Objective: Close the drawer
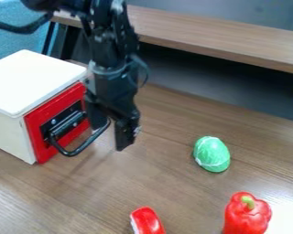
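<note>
Brown wood table point(167, 183) underneath, and on its left side we have the drawer point(56, 107), red front turned to the right and a little toward the near side, set in the white box point(33, 77). It looks nearly shut; whether a thin gap is left, I can't tell from here. Its black handle point(88, 143) loops out to the right, and look, the far end of that loop sits by the gripper point(111, 135), which hangs just right of the front with its fingers well parted. No grip to be seen; whether a finger touches the loop, can't say.

So here's what matters: the drawer lies left of the gripper, and its sliding line runs left and slightly far. The push should follow that line, into the front. The gripper is toward the front's far end, so an off-centre shove could skew it, or a finger could snag the loop.

Further out, the green thing point(212, 154) sits right, the pepper point(246, 217) near right, the red thing point(148, 221) at the near edge.
</note>
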Controlling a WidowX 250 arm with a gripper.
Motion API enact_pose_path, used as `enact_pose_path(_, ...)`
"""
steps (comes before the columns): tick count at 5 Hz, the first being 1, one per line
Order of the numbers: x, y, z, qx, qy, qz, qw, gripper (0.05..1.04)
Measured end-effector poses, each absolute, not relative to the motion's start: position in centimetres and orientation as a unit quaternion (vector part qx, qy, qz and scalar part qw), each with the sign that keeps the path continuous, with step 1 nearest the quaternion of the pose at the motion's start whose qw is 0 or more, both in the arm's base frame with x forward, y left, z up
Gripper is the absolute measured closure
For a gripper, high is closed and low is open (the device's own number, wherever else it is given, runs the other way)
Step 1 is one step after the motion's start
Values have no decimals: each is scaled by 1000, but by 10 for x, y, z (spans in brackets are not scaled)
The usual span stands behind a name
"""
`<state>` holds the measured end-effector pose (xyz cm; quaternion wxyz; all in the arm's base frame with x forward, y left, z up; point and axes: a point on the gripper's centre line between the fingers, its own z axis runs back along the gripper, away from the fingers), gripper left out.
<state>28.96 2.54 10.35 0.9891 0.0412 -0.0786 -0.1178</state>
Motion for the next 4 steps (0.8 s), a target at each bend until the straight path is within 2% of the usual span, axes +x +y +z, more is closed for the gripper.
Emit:
enact_pose_path(1, 292, -1, 124, 13, -92, -147, 985, 85)
enact_pose_path(2, 288, -14, 143, 13, -93, -158, 983, 85)
enact_pose_path(3, 276, -16, 156, 27, -82, -159, 983, 85)
enact_pose_path(4, 262, -17, 177, 35, -94, -160, 982, 85)
